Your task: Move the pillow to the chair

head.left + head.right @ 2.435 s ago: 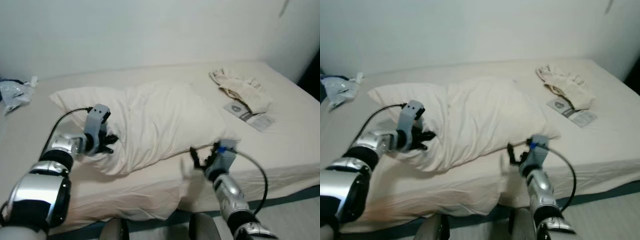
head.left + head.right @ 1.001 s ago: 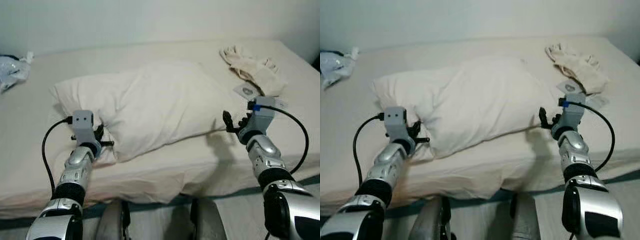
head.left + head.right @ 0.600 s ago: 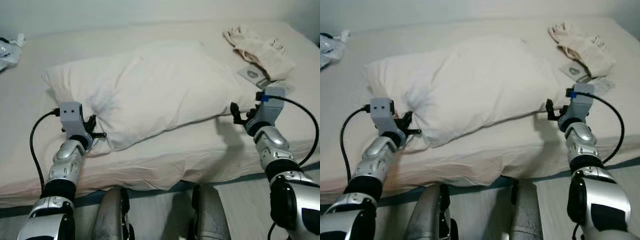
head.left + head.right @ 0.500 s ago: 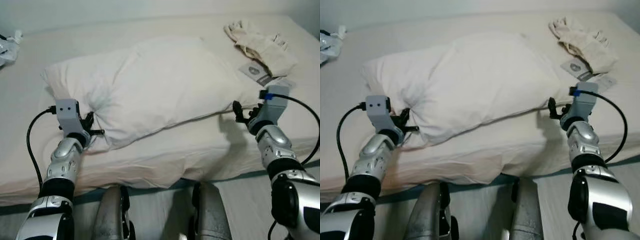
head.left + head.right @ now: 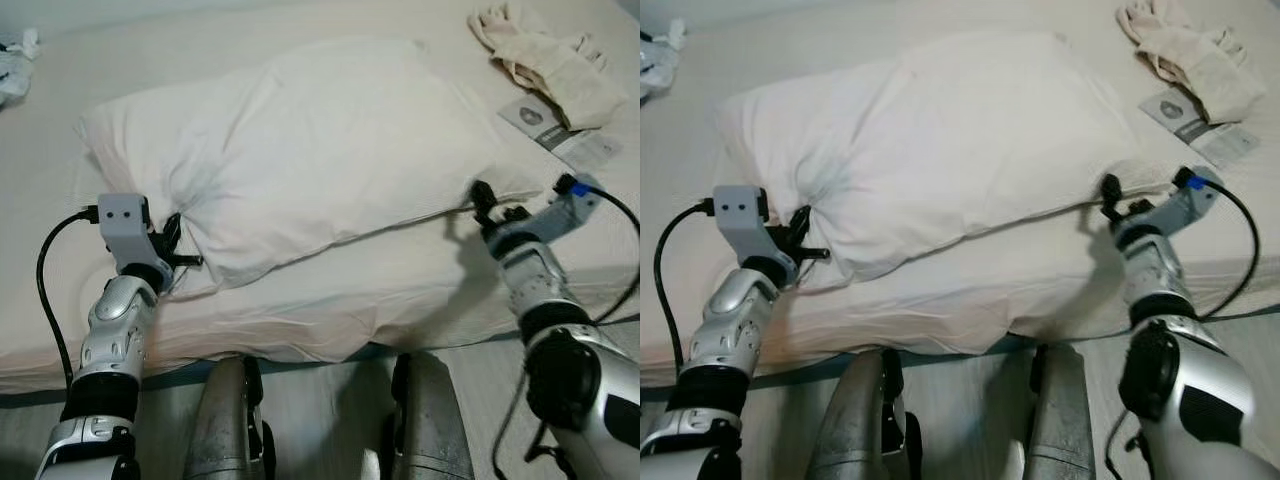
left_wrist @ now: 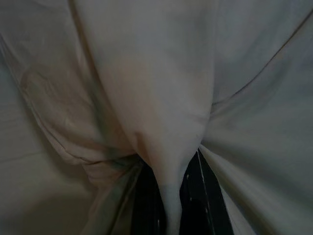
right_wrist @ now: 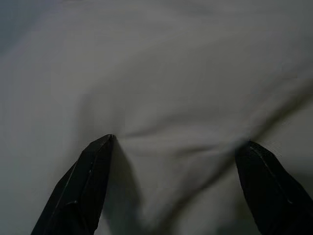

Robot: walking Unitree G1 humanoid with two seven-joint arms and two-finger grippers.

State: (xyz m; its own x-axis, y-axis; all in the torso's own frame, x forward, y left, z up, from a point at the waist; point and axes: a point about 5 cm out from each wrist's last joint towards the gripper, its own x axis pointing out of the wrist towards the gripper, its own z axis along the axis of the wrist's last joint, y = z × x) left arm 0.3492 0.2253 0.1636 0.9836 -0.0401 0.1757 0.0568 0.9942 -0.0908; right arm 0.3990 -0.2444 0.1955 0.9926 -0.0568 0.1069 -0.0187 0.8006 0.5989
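**A:** Where is the pillow (image 5: 310, 150) sitting right now?

**B:** It is lying across the bed (image 5: 420, 290), close to the near edge; nothing suggests it is leaving the mattress yet, and no chair is appearing in any of the pictures.

**A:** So what is the left gripper (image 5: 172, 252) doing?

**B:** It is pinching a fold of the pillow at its near left corner; in the left wrist view the fingers (image 6: 146, 196) are closing on a ridge of pale fabric squeezed between them, so that side is looking secured.

**A:** And the right gripper (image 5: 1110, 200)?

**B:** It is sitting at the pillow's right corner with its jaws spread wide; the right wrist view is showing the two black fingertips (image 7: 95, 161) well apart, pressing against the cloth with nothing clamped between them.

**A:** How far along is the job, then?

**B:** I am judging it as barely begun; one grip is looking made and the other is not yet closing; the lift, the carry and the setting down on the chair are all remaining.

**A:** Anything else lying about?

**B:** A crumpled cloth (image 5: 545, 55) and a printed leaflet (image 5: 540, 122) are resting on the far right of the bed, apart from the pillow.
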